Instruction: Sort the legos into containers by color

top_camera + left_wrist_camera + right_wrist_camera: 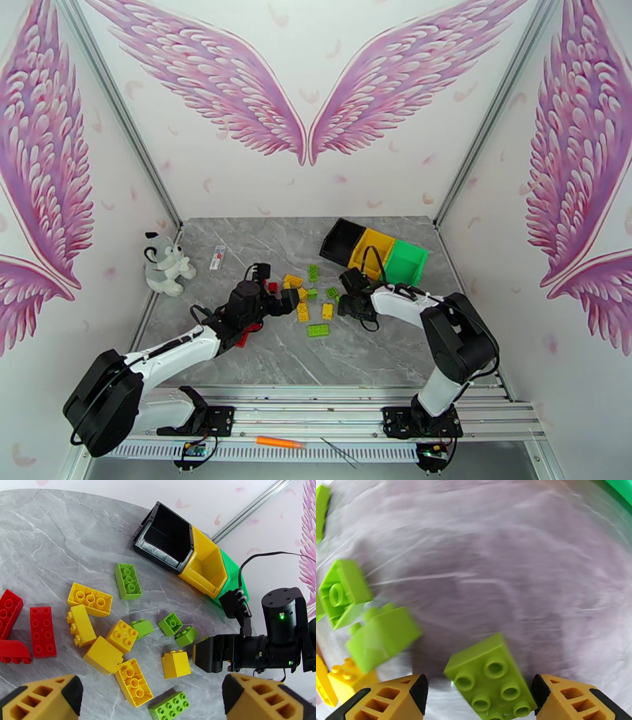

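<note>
Green brick [489, 673] skewed between right gripper [478, 689] fingers, jaws apart, unclamped; closing may squirt it out. Left gripper [152, 691] gaping above legos [89, 599], near right arm [252, 653]: collision risk. Bins [197, 559] beyond pile.

A grey-white plush dog [164, 264] sits upright at the far left corner of the grey marbled counter [237, 359]; near it on the right lies a small white-and-orange tube [217, 257]; the white walls carry big pink wings [237, 87] at the back and on both sides; on a pale metal strip [237, 451] before the near edge lie an orange stick [280, 442] and a thin dark rod [340, 451], too small to name.
</note>
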Tool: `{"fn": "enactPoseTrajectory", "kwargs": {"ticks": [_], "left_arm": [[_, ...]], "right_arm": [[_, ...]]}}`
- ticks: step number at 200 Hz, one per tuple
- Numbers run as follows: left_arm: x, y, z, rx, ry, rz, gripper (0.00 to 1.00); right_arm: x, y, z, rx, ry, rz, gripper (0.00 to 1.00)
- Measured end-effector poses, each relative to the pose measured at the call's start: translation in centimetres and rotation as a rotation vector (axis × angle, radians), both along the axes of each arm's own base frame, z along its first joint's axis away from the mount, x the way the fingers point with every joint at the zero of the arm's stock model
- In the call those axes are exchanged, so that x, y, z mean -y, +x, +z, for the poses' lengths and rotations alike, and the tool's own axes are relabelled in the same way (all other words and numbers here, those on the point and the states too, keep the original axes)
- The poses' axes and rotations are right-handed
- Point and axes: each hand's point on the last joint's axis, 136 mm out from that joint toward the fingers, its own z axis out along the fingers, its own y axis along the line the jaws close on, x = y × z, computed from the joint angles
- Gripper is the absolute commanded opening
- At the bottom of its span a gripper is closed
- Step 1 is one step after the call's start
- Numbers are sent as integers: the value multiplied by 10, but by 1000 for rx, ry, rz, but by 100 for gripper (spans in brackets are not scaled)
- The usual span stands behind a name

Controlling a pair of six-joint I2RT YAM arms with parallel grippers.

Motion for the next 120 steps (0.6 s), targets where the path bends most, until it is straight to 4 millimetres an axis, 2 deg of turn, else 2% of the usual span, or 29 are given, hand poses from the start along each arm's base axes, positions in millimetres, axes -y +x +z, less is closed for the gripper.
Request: {"fn": "enactPoseTrajectory", "kwargs": {"ticks": [22,70,93,120], "left_arm": [[1,1,-1,0,5,-2,99],[-1,4,-11,-19,35,13,99],[5,6,-17,-24,58,5,99],[22,2,-22,-14,98,-42,99]], "right_arm": [[-6,2,0,0,-8,16,67],[-1,5,-3,-17,-29,5,59],[4,8,-3,-28,-10,-14,46],[10,11,-1,-36,17,-28,33]]}}
